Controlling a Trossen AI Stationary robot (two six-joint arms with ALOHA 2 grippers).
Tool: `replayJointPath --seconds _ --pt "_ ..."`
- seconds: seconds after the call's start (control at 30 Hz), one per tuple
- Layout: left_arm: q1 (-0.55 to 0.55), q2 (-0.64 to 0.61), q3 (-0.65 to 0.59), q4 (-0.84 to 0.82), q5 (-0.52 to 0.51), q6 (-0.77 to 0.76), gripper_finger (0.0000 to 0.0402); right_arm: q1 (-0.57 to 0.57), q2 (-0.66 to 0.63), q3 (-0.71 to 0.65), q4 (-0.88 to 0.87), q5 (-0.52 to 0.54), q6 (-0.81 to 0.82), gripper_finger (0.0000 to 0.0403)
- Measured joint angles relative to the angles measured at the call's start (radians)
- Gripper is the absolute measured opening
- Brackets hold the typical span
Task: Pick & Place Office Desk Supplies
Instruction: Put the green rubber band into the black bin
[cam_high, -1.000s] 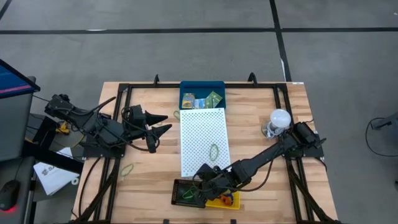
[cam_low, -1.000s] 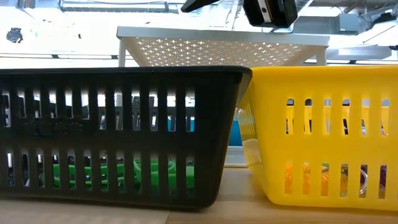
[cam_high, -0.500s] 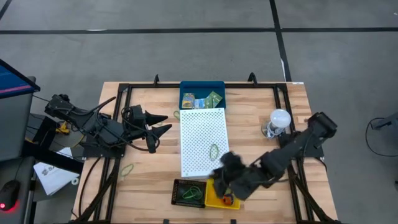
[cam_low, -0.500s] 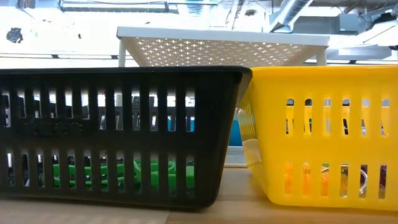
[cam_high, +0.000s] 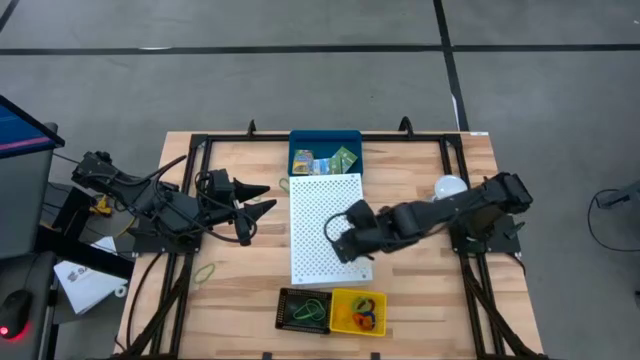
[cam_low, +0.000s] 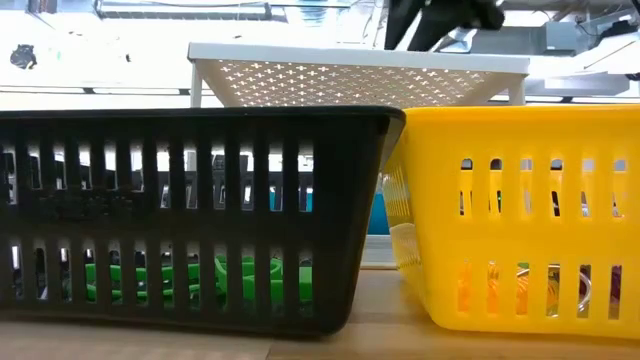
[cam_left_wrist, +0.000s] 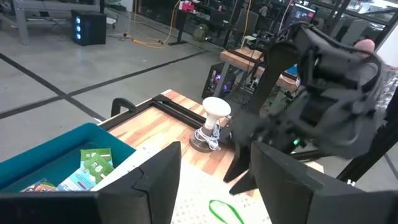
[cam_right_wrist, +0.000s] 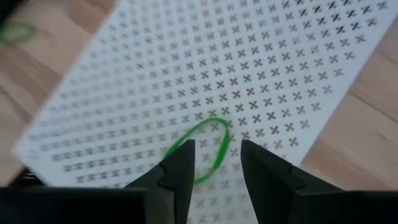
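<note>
One green rubber band (cam_right_wrist: 202, 149) lies flat on the white perforated board (cam_high: 325, 215). My right gripper (cam_right_wrist: 214, 165) hangs open just above it, pointing steeply down, a finger on either side of the loop's near end and touching nothing. In the high view this gripper (cam_high: 336, 233) covers the band. The left wrist view shows the band (cam_left_wrist: 225, 210) below the right arm (cam_left_wrist: 323, 81). My left gripper (cam_high: 262, 200) waits open, raised, left of the board. Printed packets (cam_high: 335, 160) lie in the blue bin (cam_high: 325, 140).
At the near edge stand a black basket (cam_high: 303, 310) holding green bands and a yellow basket (cam_high: 360, 312) holding mixed colours. Loose green bands lie on the table (cam_high: 205, 272) and by the board's far corner (cam_high: 284, 185). A white bulb (cam_high: 450, 187) stands at the right.
My right gripper has risen from over the baskets at the near edge and swung toward the far edge. It now hangs over the white board above the green band, tipped less steeply than before. The left arm has kept still.
</note>
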Motion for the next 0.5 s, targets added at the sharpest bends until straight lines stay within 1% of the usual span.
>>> replayJointPath --seconds 0.13,0.27,0.5 --pt "0.0 0.0 0.0 0.0 -0.001 0.0 0.0189 -0.041 0.036 0.0 0.001 -0.061 -0.071 0.0127" --pt "0.0 0.0 0.0 0.0 -0.001 0.0 0.0192 -0.064 0.071 -0.002 -0.002 -0.093 -0.097 0.0127" --pt "0.0 0.0 0.0 0.0 0.001 0.0 0.0191 -0.051 0.092 -0.024 0.008 -0.097 -0.1 0.0127"
